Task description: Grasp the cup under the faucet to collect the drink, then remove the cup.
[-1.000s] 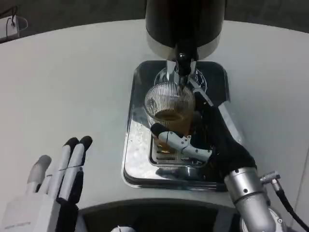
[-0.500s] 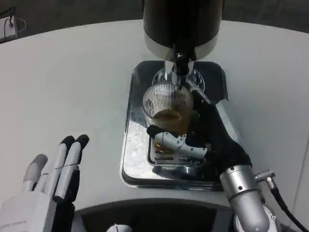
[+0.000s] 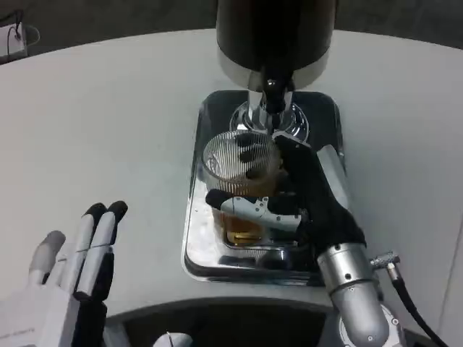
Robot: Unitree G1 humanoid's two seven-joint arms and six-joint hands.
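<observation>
- The cup (image 3: 239,168) is clear ribbed glass, tilted so its mouth leans toward the table's left edge; amber drink sits in its lower part; it hangs over the grate in the middle of the tray (image 3: 199,249), just in front of the faucet (image 3: 271,92).
- My right hand (image 3: 289,195) grasps the cup; dark fingertips (image 3: 247,154) show through the glass, and the thumb crosses its near side.
- My left hand (image 3: 76,267) is released, fingers straight and close together, resting near the table's (image 3: 108,123) front-left edge, well apart from the tray.
- The dark dispenser (image 3: 275,36) stands at the tray's far edge; its faucet and chrome base sit just behind the cup's rim; a small white object (image 3: 14,35) lies at the far-left corner.
</observation>
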